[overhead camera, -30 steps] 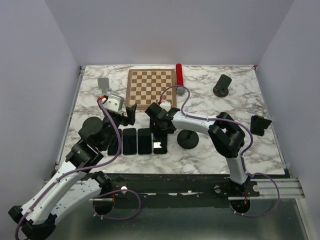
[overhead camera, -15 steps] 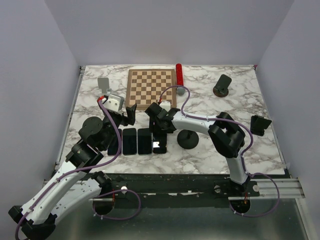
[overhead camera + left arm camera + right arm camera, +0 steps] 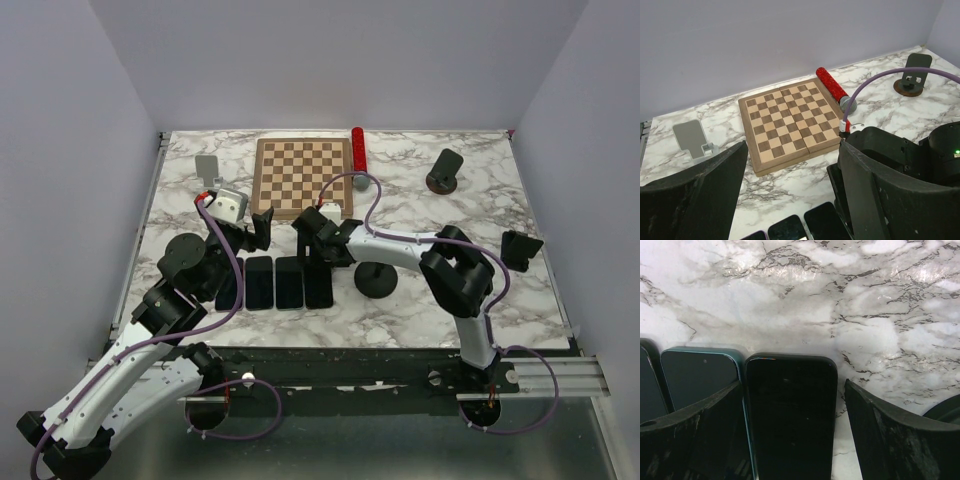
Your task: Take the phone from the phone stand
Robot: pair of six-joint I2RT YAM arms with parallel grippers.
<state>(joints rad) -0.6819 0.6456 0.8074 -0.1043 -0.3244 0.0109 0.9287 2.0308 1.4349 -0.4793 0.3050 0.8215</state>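
My right end effector [image 3: 792,385] was spread apart, phone [image 3: 790,430] lying flat on the bench [image 3: 865,300] btwn the fingers [image 3: 695,430]. Left end effector [image 3: 792,145] was apart too.

**Illumination and image quality.** Even, diffuse light from overhead is shown in all three views. The marble table [image 3: 420,300] is rendered bright, and only soft, short shadows are cast beneath the arms. The pale walls [image 3: 330,60] are evenly lit, while the band below the table's near edge is left dim. In the right wrist view, broad glare is spread across the marble at upper left, and the phone [image 3: 790,410] screen is recorded as nearly black. The fingers [image 3: 890,440] of the right gripper [image 3: 792,385] and the fingers [image 3: 695,200] of the left gripper [image 3: 791,150] are rendered soft, being close to the lens. The chessboard [image 3: 790,120] is kept sharp.
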